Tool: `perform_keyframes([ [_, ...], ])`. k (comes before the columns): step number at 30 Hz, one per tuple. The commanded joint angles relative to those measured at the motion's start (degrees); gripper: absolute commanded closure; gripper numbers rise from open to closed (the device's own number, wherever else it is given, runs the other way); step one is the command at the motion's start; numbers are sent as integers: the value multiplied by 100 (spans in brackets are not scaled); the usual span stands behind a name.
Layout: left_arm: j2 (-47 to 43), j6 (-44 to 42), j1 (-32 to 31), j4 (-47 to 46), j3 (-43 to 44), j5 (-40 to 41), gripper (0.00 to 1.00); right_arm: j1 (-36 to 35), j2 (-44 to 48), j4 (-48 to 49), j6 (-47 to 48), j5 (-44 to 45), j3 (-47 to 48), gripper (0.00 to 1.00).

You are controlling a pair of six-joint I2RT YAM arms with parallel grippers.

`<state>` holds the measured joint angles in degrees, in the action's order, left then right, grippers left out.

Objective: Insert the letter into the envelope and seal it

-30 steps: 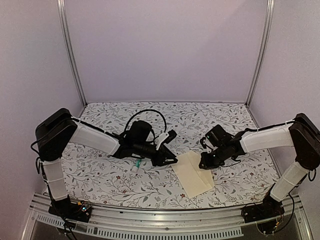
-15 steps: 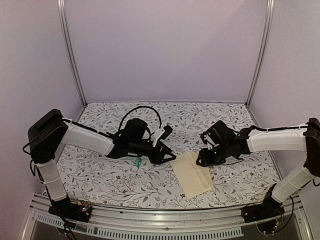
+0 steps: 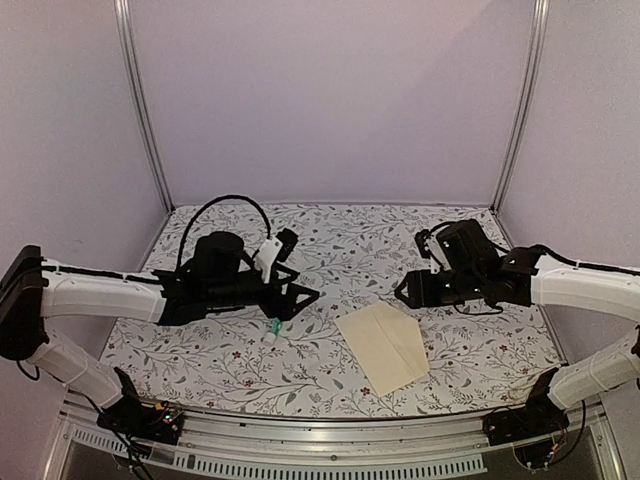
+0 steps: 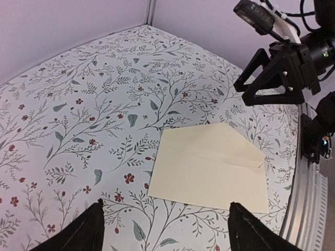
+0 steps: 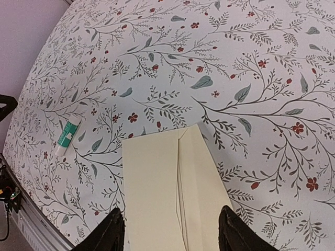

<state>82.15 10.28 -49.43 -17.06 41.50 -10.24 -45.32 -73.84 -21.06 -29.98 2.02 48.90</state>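
Well, the left gripper [image 3: 303,300] hangs spread and empty; right of it the envelope [image 3: 382,348] lies flat, near-centre, long axis running far to near. The right gripper [image 3: 408,296], also spread, hovers just beyond its far edge, likely nearer.

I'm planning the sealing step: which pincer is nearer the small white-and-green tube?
The left pincer: the tube lies close by its tips, while the right pincer hangs across the envelope from it.
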Motion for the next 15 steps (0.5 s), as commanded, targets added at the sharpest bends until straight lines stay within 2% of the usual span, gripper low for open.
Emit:
perform_keyframes([
  [1, -570, 363, 14, 511, -342, 795, 19, -21, 418, 600, 86, 289, -494, 25],
  [6, -999, 830, -171, 1082, -699, 1584, 20, -21, 685, 990, 179, 302, -946, 18],
  [12, -1168, 1566, -367, 1599, -1087, 2012, 30, -21, 1046, 1141, 268, 401, -1322, 13],
  [15, -1063, 2032, -561, 2274, -978, 2306, 33, -21, 1229, 1218, 337, 382, -1473, 11],
])
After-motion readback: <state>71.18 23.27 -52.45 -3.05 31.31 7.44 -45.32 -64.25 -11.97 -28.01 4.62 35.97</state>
